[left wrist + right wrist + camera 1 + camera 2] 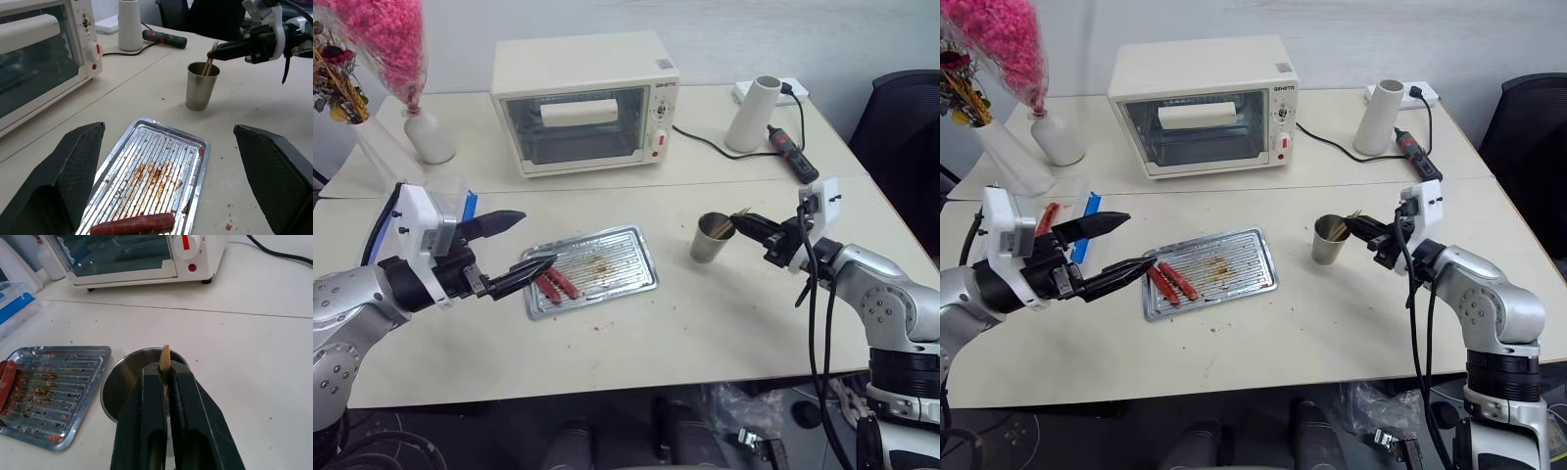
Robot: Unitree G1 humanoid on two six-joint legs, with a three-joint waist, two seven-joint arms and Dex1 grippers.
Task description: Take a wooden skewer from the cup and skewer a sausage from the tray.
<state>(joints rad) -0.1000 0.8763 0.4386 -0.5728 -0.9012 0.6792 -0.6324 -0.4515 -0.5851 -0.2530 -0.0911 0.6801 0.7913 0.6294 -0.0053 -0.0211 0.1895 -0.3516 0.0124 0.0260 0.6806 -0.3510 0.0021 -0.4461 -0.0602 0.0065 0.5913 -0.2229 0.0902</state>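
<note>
The right gripper [165, 377] is pinched tight on a wooden skewer [165, 357] standing in the steel cup [710, 240]. The left gripper [516, 248] hangs spread wide over the sausages [1171, 282] on the greasy tray [617, 262].

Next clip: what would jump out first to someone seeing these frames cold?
The right gripper, its fingers pinched shut on a wooden skewer sticking up out of the steel cup at mid-table. Next, the left gripper held wide open over the near end of the greasy tray, where two red sausages lie. Behind stands a white toaster oven.
</note>
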